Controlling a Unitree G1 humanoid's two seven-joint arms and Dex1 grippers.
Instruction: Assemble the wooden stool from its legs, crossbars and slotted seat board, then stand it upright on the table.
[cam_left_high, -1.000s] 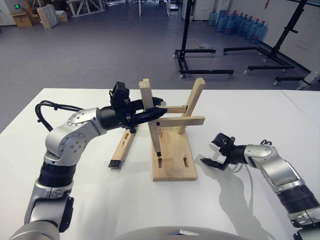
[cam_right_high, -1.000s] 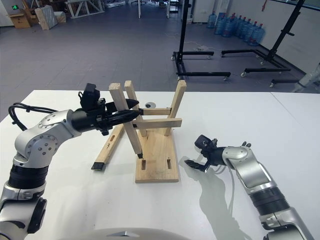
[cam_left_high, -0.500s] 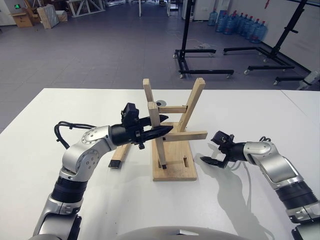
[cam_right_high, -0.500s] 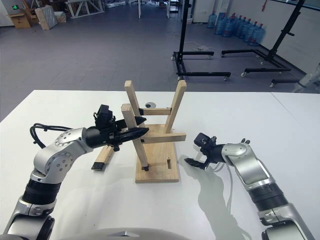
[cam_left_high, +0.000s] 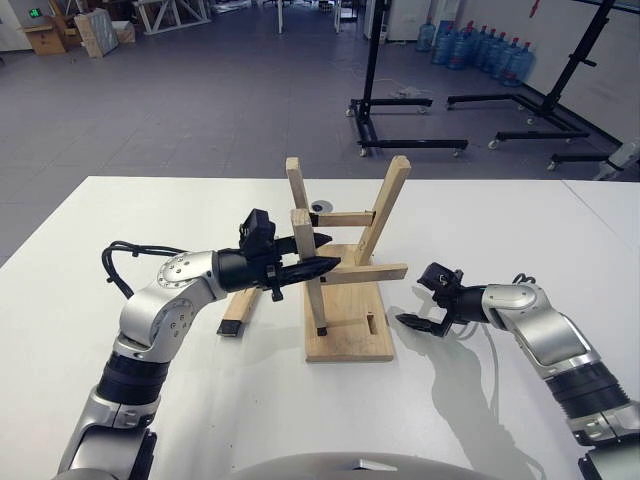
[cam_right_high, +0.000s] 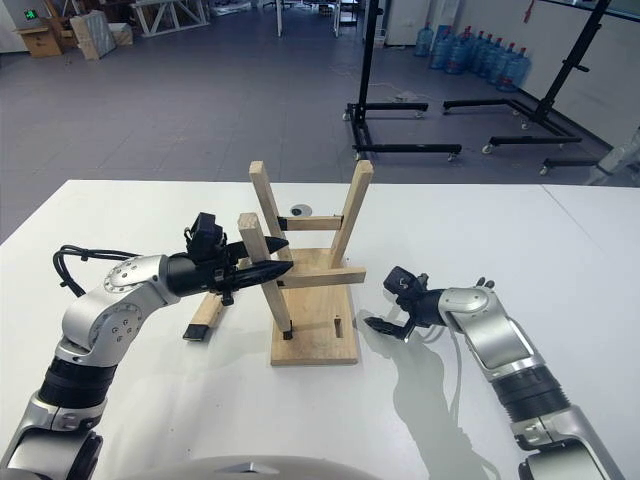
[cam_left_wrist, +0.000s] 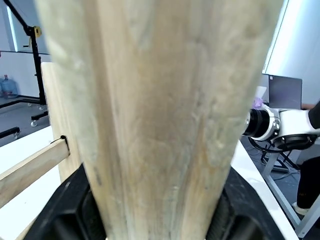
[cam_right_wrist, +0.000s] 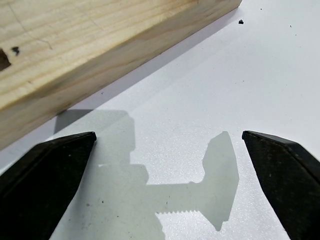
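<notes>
Wooden stool (cam_left_high: 352, 300) is half-built and upside down near the middle of the white table (cam_left_high: 180, 420). Its pale slotted seat board (cam_left_high: 345, 342) lies flat on the table and the legs point up.

Farthest to the left, a loose pale wooden leg with a black tip (cam_left_high: 241, 308) lies on the table, near the board's left edge but apart from it. Next is the left gripper (cam_left_high: 322, 266). It comes in from the left with its black fingers about level, and its jaws are clamped across another pale wooden leg (cam_left_high: 316, 300). In the left wrist view this held leg (cam_left_wrist: 160, 100) sits tight between the pads. Its long axis is almost upright, with the top leaning a little to the left. Its lower end is at the near left slot of the board, but it is not possible to tell if it is fully inside.

A thin lower crossbar (cam_left_high: 366, 272) runs from the held leg to the right. Behind it, the left rear leg (cam_left_high: 294, 180) and the right rear leg (cam_left_high: 393, 195) stand on the board, with an upper crossbar (cam_left_high: 345, 218) between them.

The right gripper (cam_left_high: 416, 298) is low over the table, just beside the board's right edge. Its jaws are spread wide and hold nothing.

The coming move probably is to let go of the held leg, because its lower end is already at the slot. The right arm is nearer to the board's free edge and could steady it.
</notes>
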